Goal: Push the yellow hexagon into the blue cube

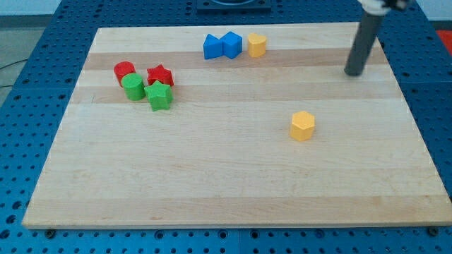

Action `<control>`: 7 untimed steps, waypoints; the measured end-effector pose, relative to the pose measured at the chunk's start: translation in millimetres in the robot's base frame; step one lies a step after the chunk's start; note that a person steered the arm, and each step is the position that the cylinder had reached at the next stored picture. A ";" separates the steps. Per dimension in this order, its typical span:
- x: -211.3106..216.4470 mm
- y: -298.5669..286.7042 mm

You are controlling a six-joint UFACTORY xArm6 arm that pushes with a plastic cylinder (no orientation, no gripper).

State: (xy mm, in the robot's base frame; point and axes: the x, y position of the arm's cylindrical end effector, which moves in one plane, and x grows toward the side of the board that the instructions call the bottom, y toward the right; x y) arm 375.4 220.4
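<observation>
A yellow heart-shaped block (257, 45) sits near the view's top, right beside the blue cube (232, 44); they look to be touching or nearly so. A second blue block (213, 47) presses against the cube's left side. A yellow hexagon-like block (302, 125) lies alone at the view's lower right of centre. My tip (353, 73) rests on the board at the view's upper right, well to the right of the upper yellow block and above and right of the lower one, touching no block.
A cluster lies at the view's left: a red cylinder (124, 70), a red star (160, 75), a green cylinder (133, 87) and a green star (159, 96). The wooden board (226, 183) sits on a blue perforated table, its right edge near my tip.
</observation>
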 end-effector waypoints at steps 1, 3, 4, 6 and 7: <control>55.1 -0.2; 115.4 -24.6; 115.4 -100.6; 69.3 -188.9; 72.6 -180.6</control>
State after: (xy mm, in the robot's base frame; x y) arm 448.0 39.8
